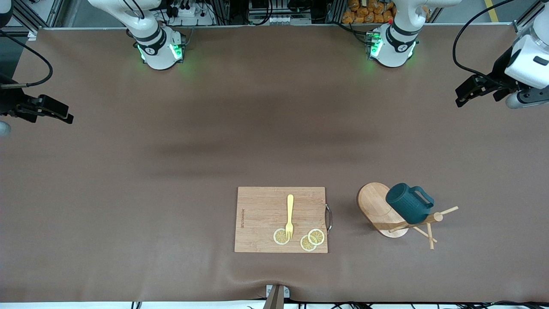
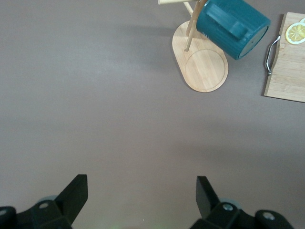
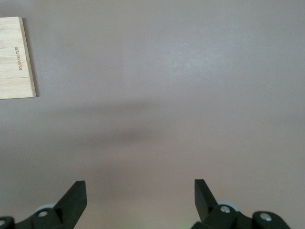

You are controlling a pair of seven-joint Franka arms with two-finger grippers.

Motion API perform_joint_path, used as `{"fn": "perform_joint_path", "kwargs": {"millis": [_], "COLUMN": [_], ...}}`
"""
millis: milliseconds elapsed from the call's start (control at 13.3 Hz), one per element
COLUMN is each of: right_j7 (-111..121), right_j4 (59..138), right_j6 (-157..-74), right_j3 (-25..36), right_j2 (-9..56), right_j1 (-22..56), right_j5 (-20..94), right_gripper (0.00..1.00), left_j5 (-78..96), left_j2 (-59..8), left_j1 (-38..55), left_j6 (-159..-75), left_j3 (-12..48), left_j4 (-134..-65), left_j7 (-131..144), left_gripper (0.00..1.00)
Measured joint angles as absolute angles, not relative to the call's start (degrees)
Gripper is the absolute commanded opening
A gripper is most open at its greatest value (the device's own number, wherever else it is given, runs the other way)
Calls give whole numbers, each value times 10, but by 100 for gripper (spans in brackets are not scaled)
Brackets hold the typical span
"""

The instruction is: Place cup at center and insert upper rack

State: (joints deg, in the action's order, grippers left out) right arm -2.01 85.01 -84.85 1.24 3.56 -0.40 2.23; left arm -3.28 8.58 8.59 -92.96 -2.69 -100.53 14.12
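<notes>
Cup (image 1: pixel 407 203): hung on rack (image 1: pixel 386 211), well apart from both grippers. Left gripper (image 2: pixel 143 198), right gripper (image 3: pixel 140 198): wide open, empty, waiting over bare bench (image 1: pixel 171 193). Stage unclear, possibly either end; rack hook hard to make out.

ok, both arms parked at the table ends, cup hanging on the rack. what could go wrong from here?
1. The teal cup hangs tilted on the wooden rack; pulling it off may tip the rack.
2. The cutting board with fork and lemon slices lies beside the rack, so a sweep could scatter them.
3. Left gripper and right gripper are open, far from the cup.
</notes>
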Motion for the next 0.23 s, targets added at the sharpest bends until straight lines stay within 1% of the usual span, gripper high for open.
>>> {"fn": "perform_joint_path", "kwargs": {"millis": [226], "right_j7": [-20], "right_j4": [850], "right_j6": [-848], "right_j3": [12], "right_j2": [35], "right_j1": [-4], "right_j5": [22], "right_gripper": [100], "left_j5": [-33], "left_j2": [80], "left_j1": [87], "left_j6": [-901], "left_j3": [-27], "left_j4": [-982], "left_j7": [141], "left_gripper": [100]}}
